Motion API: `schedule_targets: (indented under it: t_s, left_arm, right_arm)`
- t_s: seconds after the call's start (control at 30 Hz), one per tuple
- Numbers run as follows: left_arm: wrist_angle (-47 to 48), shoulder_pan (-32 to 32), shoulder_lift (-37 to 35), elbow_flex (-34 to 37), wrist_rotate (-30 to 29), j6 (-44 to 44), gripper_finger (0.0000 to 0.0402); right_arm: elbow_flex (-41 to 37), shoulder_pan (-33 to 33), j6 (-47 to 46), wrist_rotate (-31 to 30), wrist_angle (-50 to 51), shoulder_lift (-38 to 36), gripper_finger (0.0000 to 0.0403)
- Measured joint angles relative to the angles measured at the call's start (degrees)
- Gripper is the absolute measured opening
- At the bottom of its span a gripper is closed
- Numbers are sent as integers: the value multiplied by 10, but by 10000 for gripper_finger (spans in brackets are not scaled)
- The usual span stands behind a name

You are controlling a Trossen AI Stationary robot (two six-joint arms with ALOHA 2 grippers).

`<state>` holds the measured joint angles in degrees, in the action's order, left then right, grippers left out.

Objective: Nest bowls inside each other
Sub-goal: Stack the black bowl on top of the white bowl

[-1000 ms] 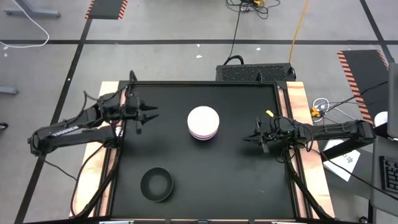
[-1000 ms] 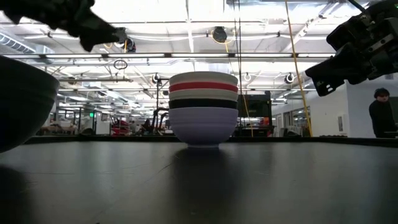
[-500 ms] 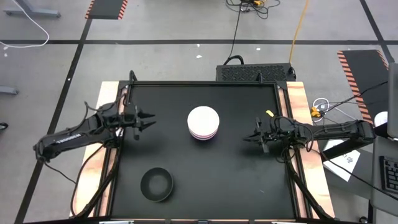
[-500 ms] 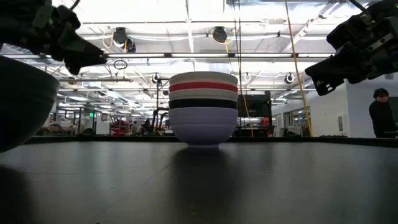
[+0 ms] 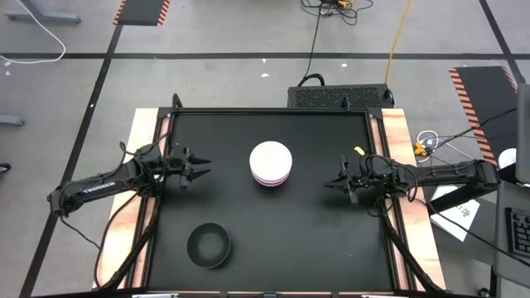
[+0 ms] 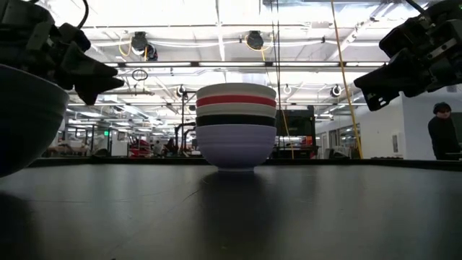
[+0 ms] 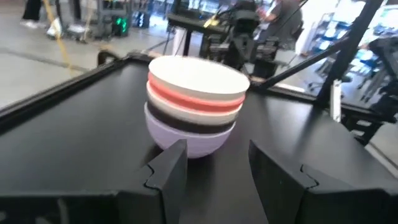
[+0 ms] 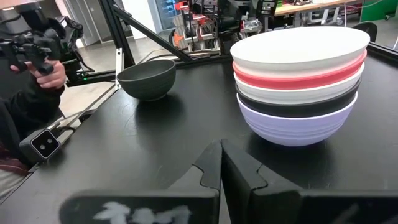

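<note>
Black plastic is what the last loose bowl is made of: 1 small round black bowl (image 5: pixel 209 246) is seen alone near the front left corner of the dark table (image 5: pixel 331 240), well apart from the stack. At the table's middle, a nested stack of round plastic bowls (image 5: pixel 271 162) is seen, with a lavender bowl (image 6: pixel 237 146) at the bottom, then a black one, a white one, a red one, and a white bowl (image 8: pixel 300 45) on top. So 5 bowls are counted in the stack and 1 outside it, 6 in all: 2 white, 2 black, 1 red, 1 lavender. The task is judged to be almost done, with only the last bowl left to be put in. The left gripper (image 5: pixel 199 164) is held in the air to the left of the stack, its fingers spread apart and nothing held between them. The right gripper (image 5: pixel 329 184) waits to the right of the stack, with its fingers pressed together and empty. For the next move, the left gripper would likely need to be brought down to the lone bowl's rim, closed on it, and the bowl lifted over and set into the top of the stack.
</note>
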<state>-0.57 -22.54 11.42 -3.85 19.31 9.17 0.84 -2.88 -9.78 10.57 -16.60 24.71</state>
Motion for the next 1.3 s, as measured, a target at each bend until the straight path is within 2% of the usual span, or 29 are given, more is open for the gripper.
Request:
schedule_targets:
  t_s: [0.27, 0.53, 0.7, 1.03, 1.3]
  left_arm:
    - [-77, 24, 1, 33, 9, -13, 175]
    - [-82, 69, 1, 33, 77, 32, 175]
    - [-61, 114, 2, 33, 88, 71, 175]
    - [-34, 225, 12, 33, 31, 105, 175]
    - [-77, 330, 29, 32, -31, 94, 182]
  right_arm:
    - [0, 0, 0, 0, 0, 0, 0]
    - [0, 0, 1, 0, 1, 0, 0]
    - [0, 0, 4, 0, 1, 0, 0]
    - [0, 0, 1, 0, 1, 0, 0]
    - [0, 0, 1, 0, 1, 1, 0]
